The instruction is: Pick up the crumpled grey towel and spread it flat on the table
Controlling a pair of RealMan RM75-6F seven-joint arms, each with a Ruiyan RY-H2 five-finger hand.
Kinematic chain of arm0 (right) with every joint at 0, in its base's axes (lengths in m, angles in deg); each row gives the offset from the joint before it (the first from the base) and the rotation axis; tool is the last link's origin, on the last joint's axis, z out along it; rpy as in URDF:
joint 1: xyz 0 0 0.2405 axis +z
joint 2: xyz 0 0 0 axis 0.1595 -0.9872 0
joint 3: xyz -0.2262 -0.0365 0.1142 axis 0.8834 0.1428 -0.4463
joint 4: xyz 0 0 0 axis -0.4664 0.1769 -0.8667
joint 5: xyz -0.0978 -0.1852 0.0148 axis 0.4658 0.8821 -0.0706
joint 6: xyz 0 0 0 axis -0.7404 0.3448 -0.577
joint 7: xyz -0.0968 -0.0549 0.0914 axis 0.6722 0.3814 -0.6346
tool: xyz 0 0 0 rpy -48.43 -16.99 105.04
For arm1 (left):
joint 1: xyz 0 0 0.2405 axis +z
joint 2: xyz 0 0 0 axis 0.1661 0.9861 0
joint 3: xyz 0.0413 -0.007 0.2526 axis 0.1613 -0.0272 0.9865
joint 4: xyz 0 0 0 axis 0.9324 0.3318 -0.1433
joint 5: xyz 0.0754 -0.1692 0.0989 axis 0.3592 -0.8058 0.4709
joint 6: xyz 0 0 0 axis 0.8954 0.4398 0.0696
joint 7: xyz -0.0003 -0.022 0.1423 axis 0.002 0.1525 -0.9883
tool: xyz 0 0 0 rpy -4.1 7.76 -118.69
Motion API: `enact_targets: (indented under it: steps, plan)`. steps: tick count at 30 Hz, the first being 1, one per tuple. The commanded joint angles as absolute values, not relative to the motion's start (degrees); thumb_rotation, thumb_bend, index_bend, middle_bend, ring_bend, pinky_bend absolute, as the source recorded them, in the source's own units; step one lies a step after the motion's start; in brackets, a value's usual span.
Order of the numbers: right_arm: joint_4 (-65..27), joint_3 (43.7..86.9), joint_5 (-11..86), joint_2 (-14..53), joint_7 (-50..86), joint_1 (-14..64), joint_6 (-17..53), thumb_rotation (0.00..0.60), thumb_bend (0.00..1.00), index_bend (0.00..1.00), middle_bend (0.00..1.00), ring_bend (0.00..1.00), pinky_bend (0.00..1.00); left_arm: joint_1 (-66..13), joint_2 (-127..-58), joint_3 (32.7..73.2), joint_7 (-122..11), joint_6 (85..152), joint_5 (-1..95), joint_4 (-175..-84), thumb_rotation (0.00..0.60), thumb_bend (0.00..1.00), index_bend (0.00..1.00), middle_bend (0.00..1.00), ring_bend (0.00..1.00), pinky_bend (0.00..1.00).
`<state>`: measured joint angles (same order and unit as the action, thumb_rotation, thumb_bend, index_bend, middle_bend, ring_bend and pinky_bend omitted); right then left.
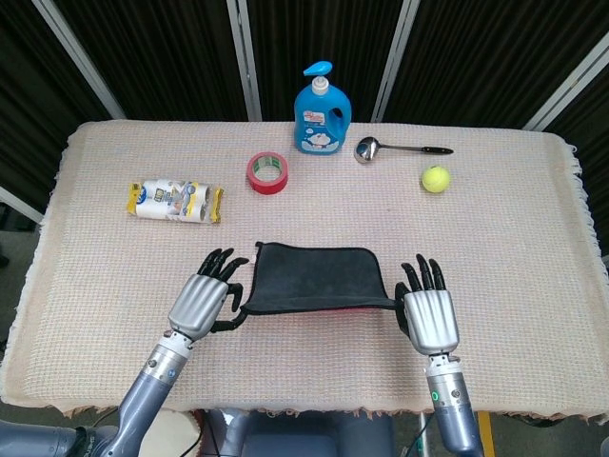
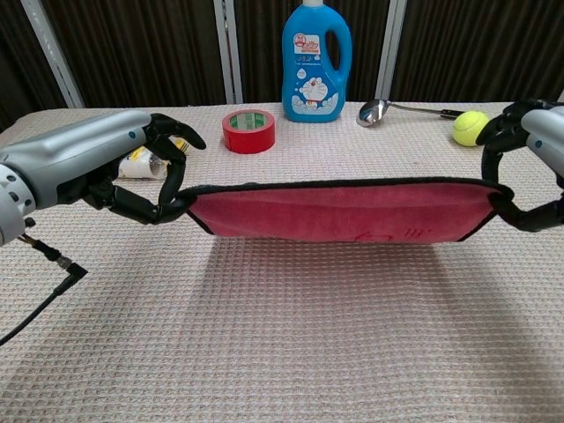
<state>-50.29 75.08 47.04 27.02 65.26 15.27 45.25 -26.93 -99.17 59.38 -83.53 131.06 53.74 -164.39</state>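
The towel (image 1: pixel 319 278) hung stretched between both hands at lower centre of the head view, dark on top, red underneath in the chest view. The left hand (image 1: pixel 200 305) pinched its left corner; the right hand (image 1: pixel 430 319) pinched its right corner, other fingers (image 1: pixel 420 273) spread beside it.
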Motion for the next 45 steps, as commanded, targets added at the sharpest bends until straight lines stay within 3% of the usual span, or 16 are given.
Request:
enact_targets:
  steps: [1, 26, 35, 39, 43, 45]
  plan:
    - [-49.99, 75.72, 47.92, 27.60, 65.47, 14.64, 44.94, 0.600, 0.56, 0.61, 0.24, 0.09, 0.12, -26.36, -99.41, 59.79, -83.33, 130.85, 54.22, -164.05, 0.600, 0.37, 0.69, 0.14, 0.00, 0.02]
    - [-45.17, 79.50, 53.06, 30.41, 66.01, 9.83, 41.53, 0.600, 0.56, 0.61, 0.24, 0.09, 0.12, -22.12, -101.96, 62.50, -82.97, 128.41, 57.49, -162.37, 0.600, 0.37, 0.67, 0.14, 0.00, 0.02]
    - [-45.78, 79.53, 51.55, 29.84, 69.32, 8.77, 39.79, 0.600, 0.56, 0.33, 0.22, 0.04, 0.10, -21.01, -101.47, 62.56, -81.60, 127.96, 58.99, -162.41, 0.600, 0.35, 0.45, 0.11, 0.00, 0.02]
    - [-46.77, 79.48, 50.34, 29.50, 71.54, 8.32, 39.09, 0.600, 0.56, 0.22, 0.17, 0.01, 0.07, -20.63, -100.89, 62.77, -81.54, 127.72, 59.95, -162.66, 0.600, 0.33, 0.38, 0.10, 0.00, 0.02]
    - [-47.98, 79.54, 49.27, 29.03, 73.72, 7.85, 38.70, 0.600, 0.56, 0.03, 0.08, 0.00, 0.04, -20.26, -100.25, 62.89, -81.26, 127.26, 60.35, -162.88, 0.600, 0.29, 0.24, 0.08, 0.00, 0.02]
    - [-48.64, 79.51, 48.71, 28.71, 75.10, 7.68, 38.60, 0.600, 0.56, 0.00, 0.03, 0.00, 0.02, -20.12, -99.80, 62.92, -80.95, 126.86, 60.38, -163.07, 0.600, 0.27, 0.17, 0.07, 0.00, 0.02]
